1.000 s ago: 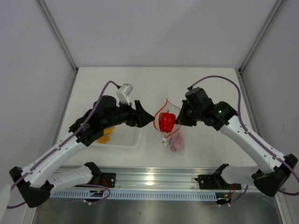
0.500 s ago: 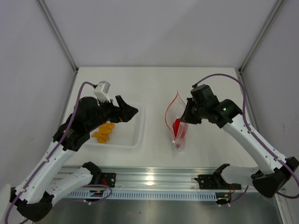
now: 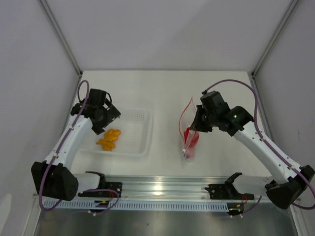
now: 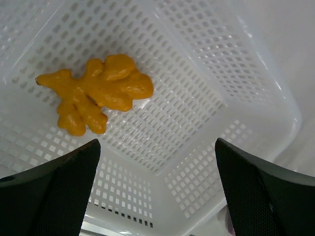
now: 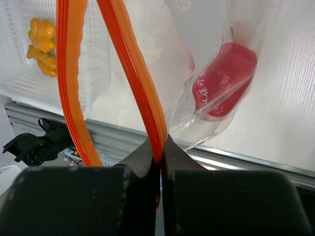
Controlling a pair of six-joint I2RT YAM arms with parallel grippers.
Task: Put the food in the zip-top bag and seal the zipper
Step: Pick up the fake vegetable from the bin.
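White tabletop [image 3: 162, 88], perforated tray [image 3: 140, 145] beneath wide-spread left hand [image 4: 157, 142], right hand [image 5: 158, 147] tight on orange zipper [image 5: 128, 69].

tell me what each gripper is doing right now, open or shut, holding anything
Left gripper: open, holding nothing.
Right gripper: shut on the zipper.

- zip-top bag [image 5: 197, 34]: clear, glossy plastic film, creased.
- zipper [image 5: 129, 64], pinched in the right gripper [image 5: 158, 145]: smooth orange-red plastic strip.
- red pepper piece [image 5: 227, 78], ahead of that gripper inside the film: glossy, smooth.
- orange-yellow piece [image 4: 96, 91], below the left gripper [image 4: 157, 145]: matt, lumpy.
- tray [image 4: 206, 113] beneath it: translucent white rigid plastic, perforated.
- left gripper's fingers [image 4: 54, 196]: matt black, finely textured.
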